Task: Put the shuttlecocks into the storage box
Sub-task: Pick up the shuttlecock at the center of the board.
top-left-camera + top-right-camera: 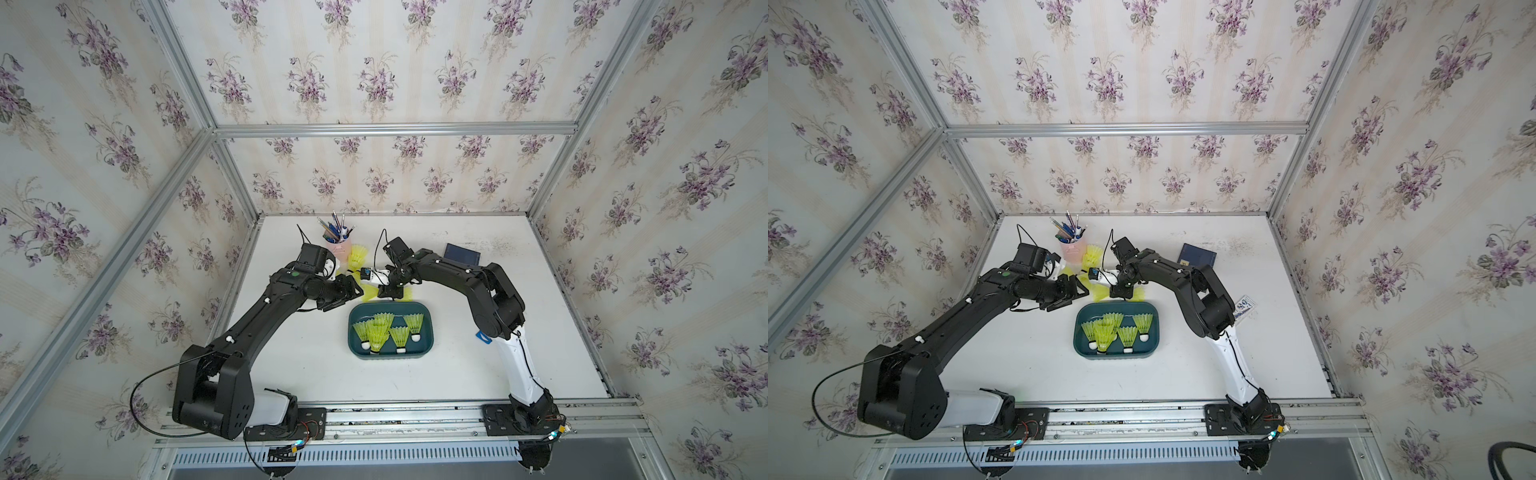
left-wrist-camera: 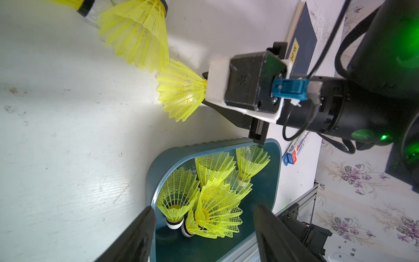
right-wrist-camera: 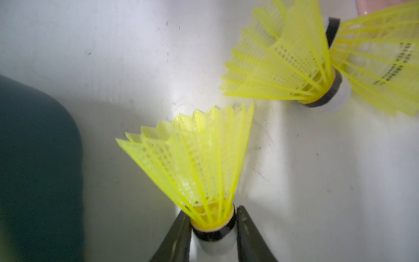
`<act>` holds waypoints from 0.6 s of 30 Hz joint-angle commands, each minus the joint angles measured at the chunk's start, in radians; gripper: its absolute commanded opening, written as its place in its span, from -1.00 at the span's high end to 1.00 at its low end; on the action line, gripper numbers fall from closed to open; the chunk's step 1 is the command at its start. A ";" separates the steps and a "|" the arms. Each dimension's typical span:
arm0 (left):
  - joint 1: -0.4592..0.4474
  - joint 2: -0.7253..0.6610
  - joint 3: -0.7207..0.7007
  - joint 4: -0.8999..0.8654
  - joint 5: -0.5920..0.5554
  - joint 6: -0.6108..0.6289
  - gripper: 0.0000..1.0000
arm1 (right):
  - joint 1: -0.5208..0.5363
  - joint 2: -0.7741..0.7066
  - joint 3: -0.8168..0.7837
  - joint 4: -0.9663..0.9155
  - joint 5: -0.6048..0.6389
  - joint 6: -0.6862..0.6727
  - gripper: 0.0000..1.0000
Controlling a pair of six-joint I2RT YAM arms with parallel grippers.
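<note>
At the far rim of the storage box (image 1: 390, 354), right claw (image 3: 213, 226): jaws drawn in to a narrow gap. One finger sits on each side of the white tip of the held shuttlecock (image 3: 192, 163), pressing at its black band. The skirt fans out away from my wrist. I cannot tell whether it is clear of the table (image 1: 478, 365) or lying on it.

Left claw (image 2: 204, 209): jaws wide apart, nothing between them, nothing touched. In the left wrist view its two fingers (image 2: 140, 233) frame the inside of the box. In both top views it sits just beside the box's far left corner, near my right claw.

Held shuttlecock (image 2: 181, 90), position: outside the box, just beyond its far wall.

Boxed shuttlecocks (image 1: 400, 334): five by my count in both top views, white tips toward the near wall. The left ones are bunched with skirts overlapping; the rightmost lies slightly apart.

Loose shuttlecocks (image 1: 358, 255): a small cluster on the table beyond my claws, just beside the pink pen cup (image 1: 338, 247). Number uncertain, since they are nested. The right wrist view shows two of them (image 3: 283, 63), near the held one but not touching it.

Navy book (image 1: 461, 252): flat on the table, far right, well apart from the box.
</note>
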 commanded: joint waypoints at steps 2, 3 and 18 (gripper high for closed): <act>0.000 -0.003 -0.005 0.014 0.007 0.002 -0.45 | 0.004 -0.007 -0.002 0.005 0.003 0.017 0.48; -0.001 -0.002 -0.005 0.016 0.006 0.001 -0.45 | 0.004 -0.009 -0.003 0.005 0.004 0.017 0.53; -0.006 -0.008 -0.014 0.022 0.006 0.002 -0.45 | 0.004 -0.141 -0.089 0.031 0.010 0.052 0.76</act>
